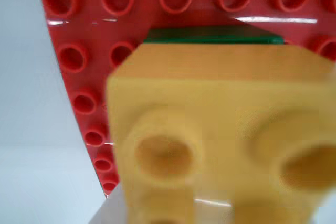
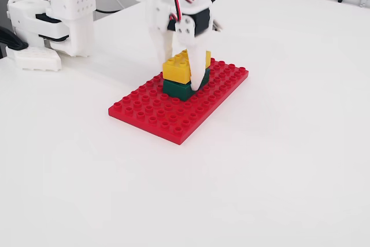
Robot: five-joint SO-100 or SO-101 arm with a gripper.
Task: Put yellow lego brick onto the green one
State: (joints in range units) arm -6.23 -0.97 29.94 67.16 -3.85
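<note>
2 bricks stacked on a red baseplate, jaws clamped on the upper one.

In the fixed view the yellow lego brick sits on the green one, held between the narrow jaws of the gripper. The red baseplate lies on the white counter; no writing is readable. A white servo base stands behind.
</note>
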